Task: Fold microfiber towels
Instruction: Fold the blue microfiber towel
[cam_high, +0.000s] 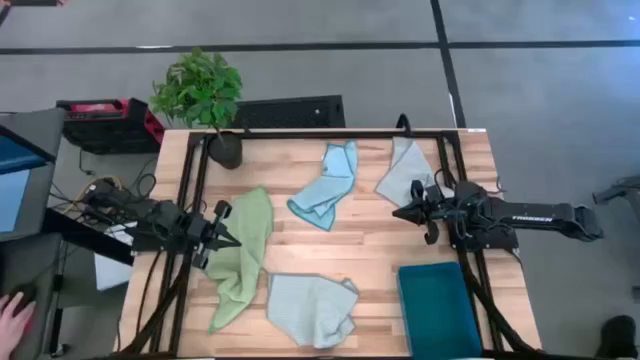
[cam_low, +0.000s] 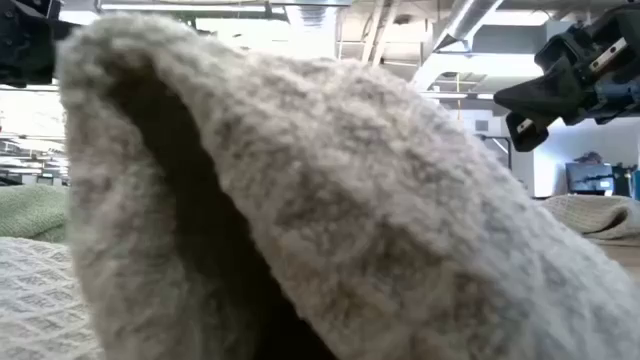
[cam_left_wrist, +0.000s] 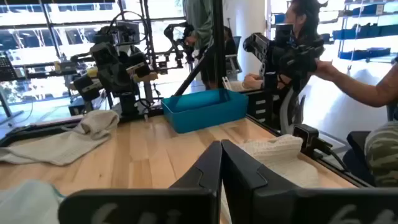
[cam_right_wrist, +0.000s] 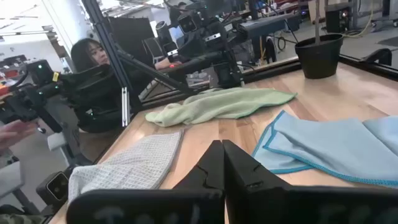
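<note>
Several microfiber towels lie crumpled on the wooden table. A light green towel (cam_high: 245, 258) is at the left. A light blue towel (cam_high: 328, 185) is at the far middle. One pale grey-blue towel (cam_high: 403, 170) lies at the far right and another (cam_high: 310, 308) at the near edge, where it fills the low view (cam_low: 330, 220). My left gripper (cam_high: 232, 238) is shut and hovers over the green towel's middle, pointing right. My right gripper (cam_high: 400, 212) is shut and points left, just near of the far-right towel. Neither one holds anything.
A teal bin (cam_high: 438, 305) stands at the near right corner. A potted plant (cam_high: 222, 140) stands at the far left corner. Black frame rails (cam_high: 320, 135) run along the table's far and side edges. Bare wood shows between the towels at the middle. People sit beyond the table's sides.
</note>
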